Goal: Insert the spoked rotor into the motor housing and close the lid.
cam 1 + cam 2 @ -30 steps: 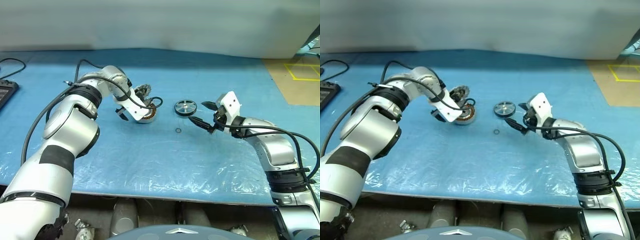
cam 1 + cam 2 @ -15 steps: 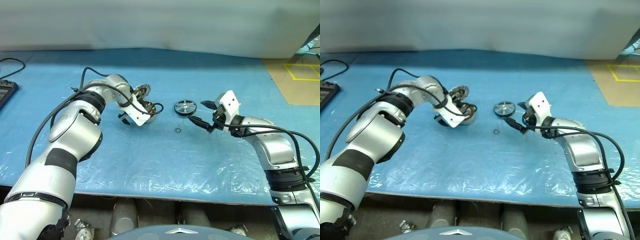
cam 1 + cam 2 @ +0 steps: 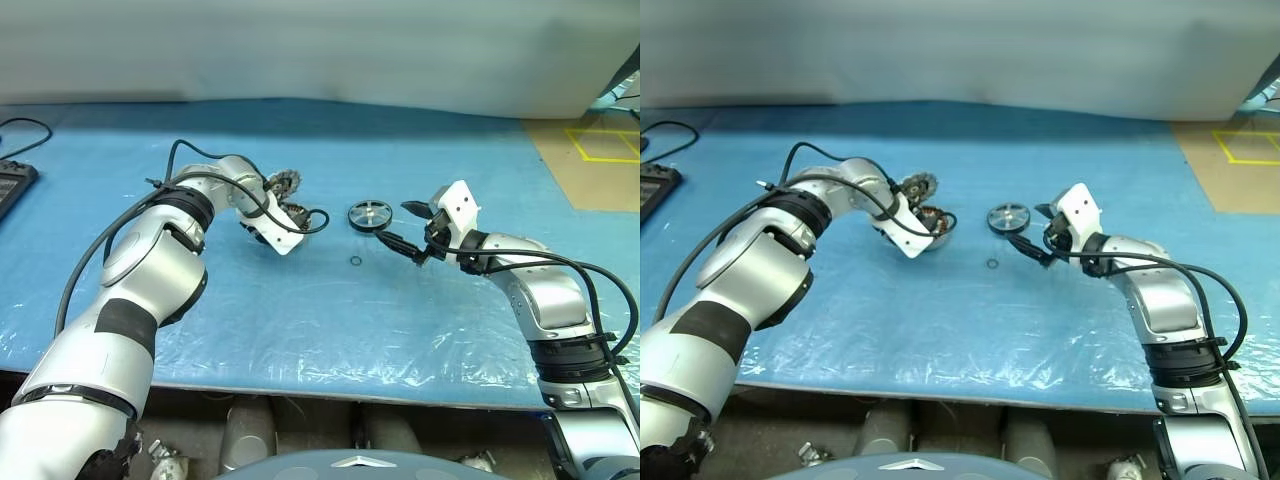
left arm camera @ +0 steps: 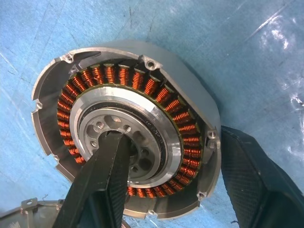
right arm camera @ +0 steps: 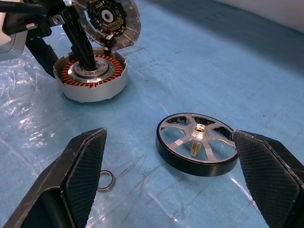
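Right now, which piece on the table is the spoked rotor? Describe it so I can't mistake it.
On the blue table cover, look midway between the two arms, just ahead of the right end effector. The spoked rotor lies flat there: a dark wheel with shiny spokes and a brass pin at its hub, with no copper windings, unlike the motor housing.

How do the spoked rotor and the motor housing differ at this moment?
The spoked rotor is a flat dark-rimmed wheel with open silver spokes and a brass pin at its hub; the motor housing is a taller grey ring lined with copper windings. The rotor lies untouched beyond the right tool's open fingers; the housing has one left tool finger in its centre. Both are round and rest on the blue sheet.
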Motion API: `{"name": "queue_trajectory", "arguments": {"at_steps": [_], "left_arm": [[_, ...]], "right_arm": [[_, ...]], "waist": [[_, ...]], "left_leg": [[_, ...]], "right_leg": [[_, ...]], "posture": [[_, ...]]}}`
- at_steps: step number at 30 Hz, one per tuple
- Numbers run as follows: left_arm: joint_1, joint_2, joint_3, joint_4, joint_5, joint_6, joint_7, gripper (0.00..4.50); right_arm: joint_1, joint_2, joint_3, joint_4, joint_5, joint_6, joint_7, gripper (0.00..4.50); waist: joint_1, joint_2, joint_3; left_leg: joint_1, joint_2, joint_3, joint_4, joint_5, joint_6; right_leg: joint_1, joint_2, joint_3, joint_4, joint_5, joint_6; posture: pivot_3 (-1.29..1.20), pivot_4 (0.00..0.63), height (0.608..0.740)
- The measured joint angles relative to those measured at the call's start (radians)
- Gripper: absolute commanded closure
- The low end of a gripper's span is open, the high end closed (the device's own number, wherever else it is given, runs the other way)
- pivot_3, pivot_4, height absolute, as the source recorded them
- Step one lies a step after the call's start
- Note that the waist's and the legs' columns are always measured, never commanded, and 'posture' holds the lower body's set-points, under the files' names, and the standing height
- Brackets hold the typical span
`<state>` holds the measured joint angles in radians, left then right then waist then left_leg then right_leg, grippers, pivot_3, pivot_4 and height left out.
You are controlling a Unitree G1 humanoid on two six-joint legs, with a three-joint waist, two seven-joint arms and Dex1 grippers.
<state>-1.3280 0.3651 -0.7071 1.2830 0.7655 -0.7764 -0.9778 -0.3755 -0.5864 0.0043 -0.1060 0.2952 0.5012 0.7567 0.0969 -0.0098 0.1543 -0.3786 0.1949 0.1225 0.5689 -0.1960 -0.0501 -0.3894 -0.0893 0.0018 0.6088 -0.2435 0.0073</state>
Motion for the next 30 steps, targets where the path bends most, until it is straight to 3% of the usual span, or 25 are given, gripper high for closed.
{"name": "queue_trajectory", "arguments": {"at_steps": [9,18,30], "left_arm": [[0.039,0.009,0.082,-0.059,-0.157,-0.061,-0.233,2.07],[0.182,0.056,0.127,-0.322,-0.372,-0.06,-0.494,2.07],[0.298,0.118,0.111,-0.603,-0.481,-0.005,-0.605,2.07]], "right_arm": [[0.007,0.006,0.0,0.0,-0.002,-0.018,-0.021,0.0],[0.01,0.008,0.0,0.017,-0.01,-0.055,-0.036,0.0],[0.031,0.04,0.008,0.017,-0.022,-0.065,-0.043,0.0]], "waist": [[0.005,0.0,0.0],[0.008,0.001,0.001],[0.003,0.002,0.001]], "left_leg": [[-0.001,-0.001,0.0,-0.004,0.0,0.0],[-0.001,0.0,0.001,-0.004,0.0,0.0],[-0.004,0.001,0.002,-0.004,0.0,0.0]], "right_leg": [[-0.001,0.0,-0.001,-0.003,0.0,0.0],[-0.002,0.0,0.0,-0.002,0.0,-0.001],[-0.006,0.0,0.0,-0.001,0.0,-0.001]], "posture": [[0.0,0.15,0.74],[0.0,0.15,0.74],[0.0,0.15,0.74]]}}
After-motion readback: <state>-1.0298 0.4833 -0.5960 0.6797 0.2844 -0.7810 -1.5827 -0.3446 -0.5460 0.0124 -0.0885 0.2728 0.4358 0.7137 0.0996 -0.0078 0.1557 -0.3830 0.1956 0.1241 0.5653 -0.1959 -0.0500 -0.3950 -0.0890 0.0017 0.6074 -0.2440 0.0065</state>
